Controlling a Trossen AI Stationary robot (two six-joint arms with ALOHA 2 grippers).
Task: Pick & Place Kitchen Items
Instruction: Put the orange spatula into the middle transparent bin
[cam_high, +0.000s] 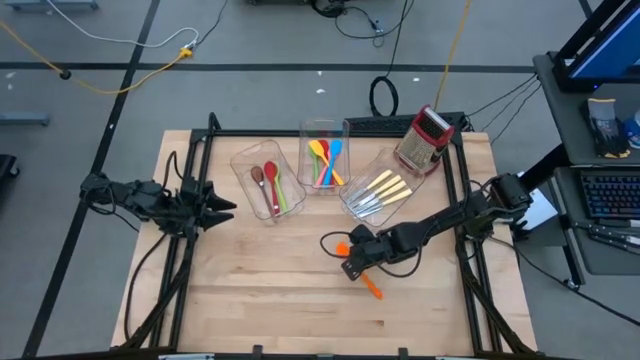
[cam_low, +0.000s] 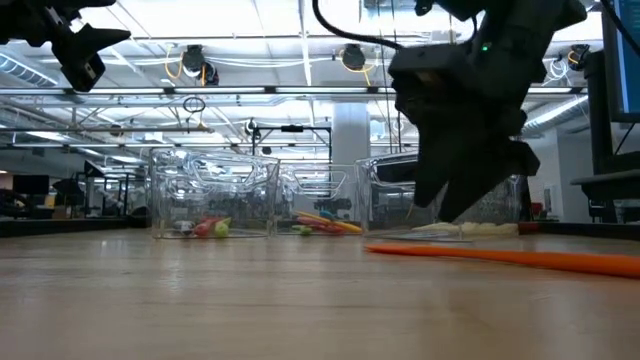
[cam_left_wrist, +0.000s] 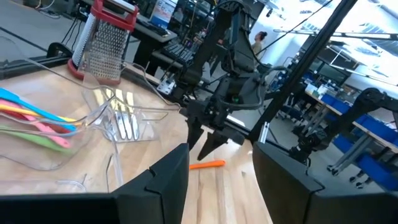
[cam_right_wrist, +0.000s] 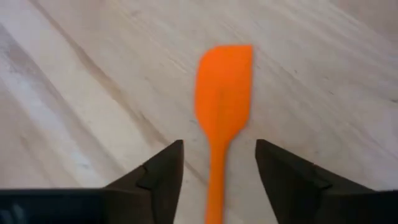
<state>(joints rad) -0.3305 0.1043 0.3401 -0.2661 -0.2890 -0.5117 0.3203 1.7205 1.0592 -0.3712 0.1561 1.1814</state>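
High view: the right tool (cam_high: 352, 262) sits above the flat orange silicone spatula (cam_high: 371, 287) lying on the wooden desk (cam_high: 260, 290). The left tool (cam_high: 222, 208) waits at the desk's left edge, fingers apart, holding nothing.

Right wrist view: fingers (cam_right_wrist: 158, 168) stand apart, flanking the spatula handle without gripping it.

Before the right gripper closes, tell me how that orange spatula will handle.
The orange spatula lies flat on the table, so it probably won't roll. Its slim handle between the right gripper's open fingers suggests it's light and may pivot. The thin blade likely flexes.
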